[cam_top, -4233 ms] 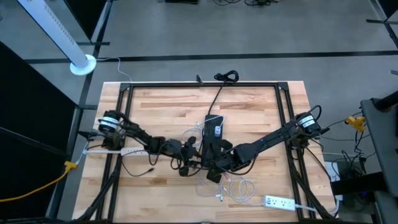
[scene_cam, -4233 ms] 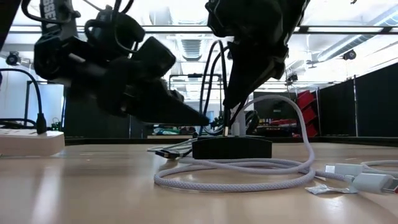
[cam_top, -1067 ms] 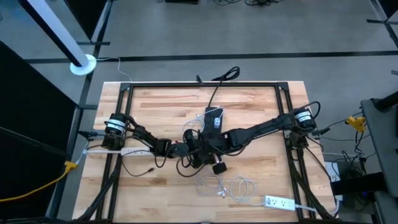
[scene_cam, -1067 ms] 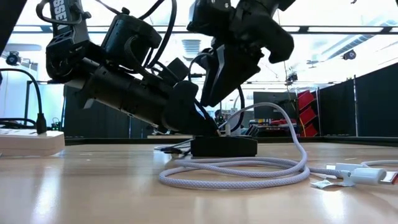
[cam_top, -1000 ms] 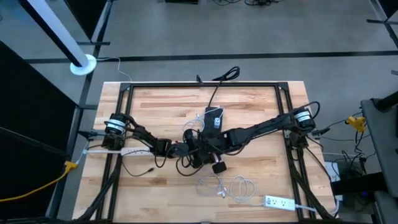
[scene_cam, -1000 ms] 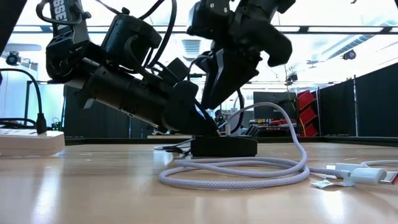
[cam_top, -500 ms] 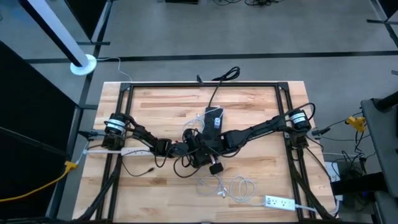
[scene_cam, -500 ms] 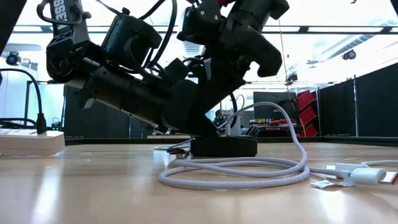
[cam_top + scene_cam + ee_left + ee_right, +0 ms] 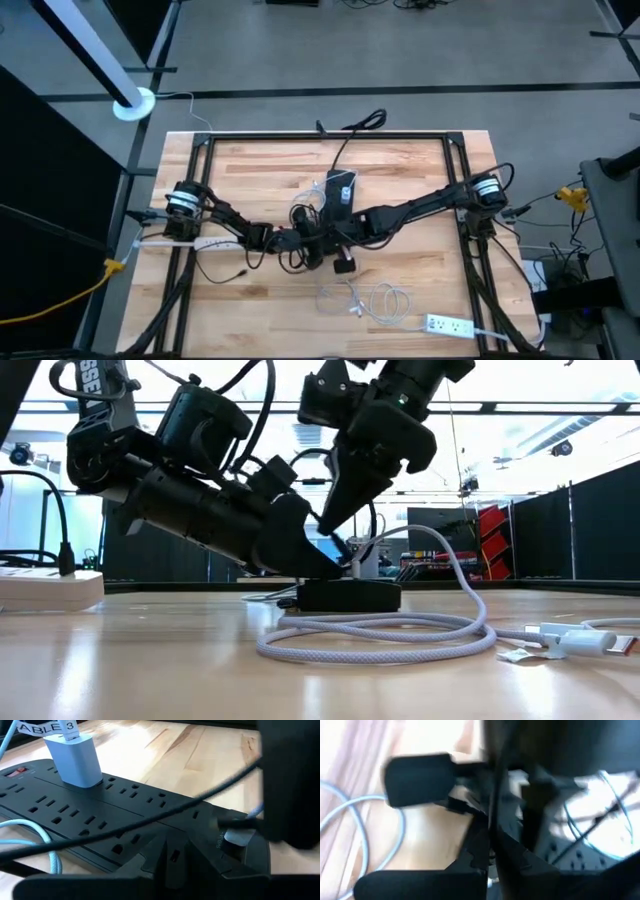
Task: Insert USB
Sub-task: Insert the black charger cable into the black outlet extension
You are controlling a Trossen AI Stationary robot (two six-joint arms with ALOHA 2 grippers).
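Where the two dark arms meet near the middle of the wooden table (image 9: pixel 260 170), both grippers crowd over one end of a black power strip (image 9: pixel 100 815) that lies flat on the boards. The left gripper (image 9: pixel 298 238) reaches in low from the left side, its tip down against the near end of the strip in the low view, and from where I stand I cannot tell whether its fingers are spread or pressed together. The right gripper (image 9: pixel 335 237) comes in from the right and hangs just above the same end, angled steeply downward; its fingers too are lost in the tangle of dark parts, so I cannot tell how they stand. In the left wrist view a small white USB plug (image 9: pixel 239 836) sits on the strip's top face near its end, with a pale cable running off behind it, though what holds it is hidden. A light blue charger block (image 9: pixel 75 757) stands upright in an outlet farther along the strip. A white braided cable (image 9: pixel 380 635) loops loosely on the table in front of the strip, and a white power strip (image 9: pixel 448 325) lies well apart near the front right corner.
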